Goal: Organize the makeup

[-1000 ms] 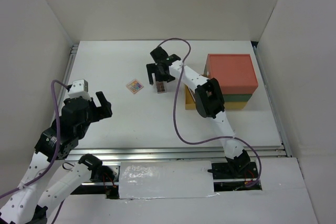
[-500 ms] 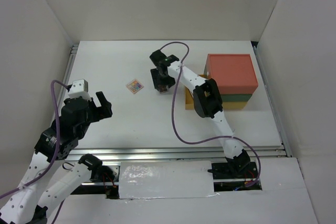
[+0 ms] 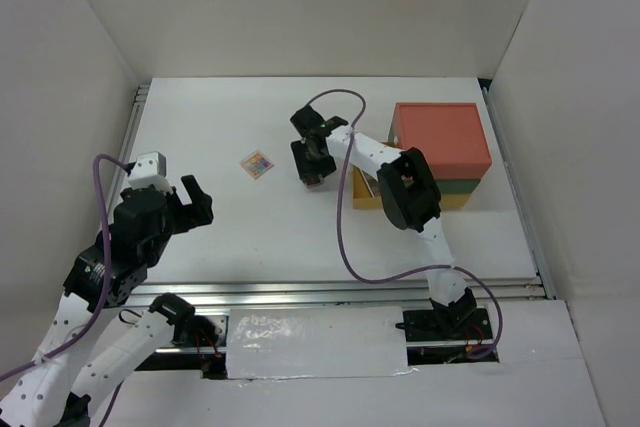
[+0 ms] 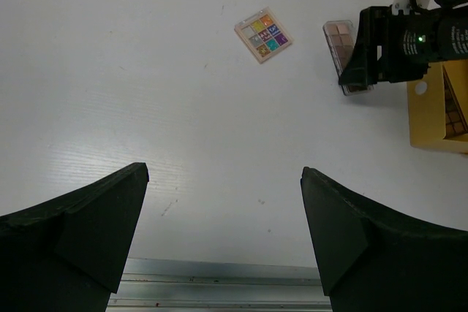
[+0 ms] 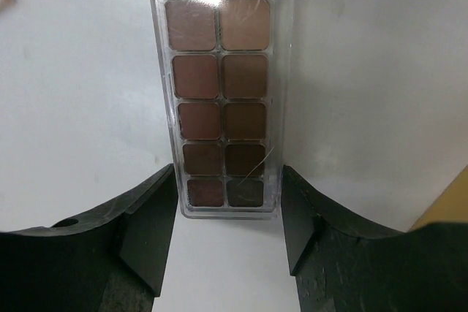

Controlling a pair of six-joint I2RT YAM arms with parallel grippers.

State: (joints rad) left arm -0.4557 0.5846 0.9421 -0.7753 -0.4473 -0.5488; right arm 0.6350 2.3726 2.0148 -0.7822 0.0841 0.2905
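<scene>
A long clear eyeshadow palette (image 5: 219, 71) with brown shades lies flat on the white table; it also shows in the left wrist view (image 4: 338, 42). My right gripper (image 5: 228, 169) straddles its near end, with both fingers against its long sides. From above, the right gripper (image 3: 312, 162) covers that palette. A small square multicolour palette (image 3: 257, 164) lies to its left and also shows in the left wrist view (image 4: 263, 34). My left gripper (image 3: 195, 197) is open and empty, above bare table near the front left (image 4: 224, 173).
The big box with a red top (image 3: 440, 137) stands at the right. Its yellow bottom drawer (image 3: 362, 192) is pulled out toward the right gripper and shows in the left wrist view (image 4: 431, 107). A metal rail (image 3: 300, 292) runs along the table's front edge.
My right gripper came down over the brown palette, shifted slightly right and narrowed its fingers onto its sides. The left arm has not moved.
</scene>
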